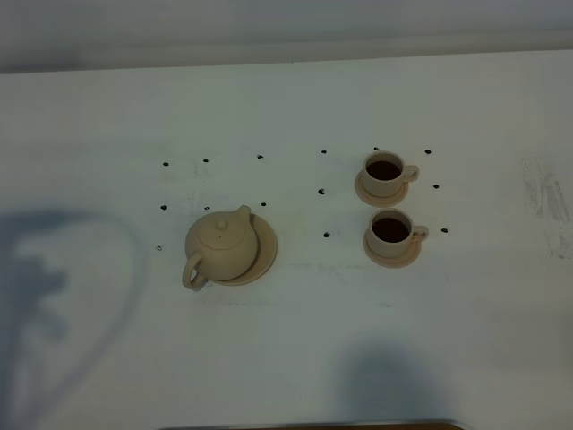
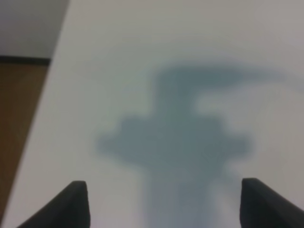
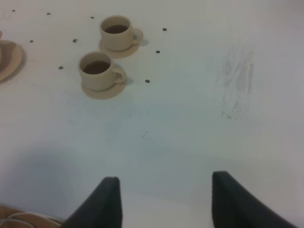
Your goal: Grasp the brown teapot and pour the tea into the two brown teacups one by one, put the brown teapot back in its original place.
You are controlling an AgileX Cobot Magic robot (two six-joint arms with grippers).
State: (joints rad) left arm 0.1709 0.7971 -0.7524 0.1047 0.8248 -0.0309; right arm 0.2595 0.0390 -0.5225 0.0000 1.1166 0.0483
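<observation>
The brown teapot (image 1: 219, 249) sits upright on its wide saucer plate (image 1: 262, 253), left of centre, spout to the back right and loop handle to the front left. The two brown teacups stand on small saucers at the right, the far one (image 1: 386, 171) and the near one (image 1: 392, 231), both holding dark tea. They also show in the right wrist view, near cup (image 3: 98, 70) and far cup (image 3: 117, 32). My right gripper (image 3: 165, 197) is open and empty, well in front of the cups. My left gripper (image 2: 164, 202) is open and empty over bare table near its left edge.
The white table (image 1: 295, 349) carries several small black dots around the teapot and cups. A scuffed grey patch (image 1: 548, 193) lies at the far right. The arms' shadows fall on the front left and front centre. The table's left edge (image 2: 45, 90) shows in the left wrist view.
</observation>
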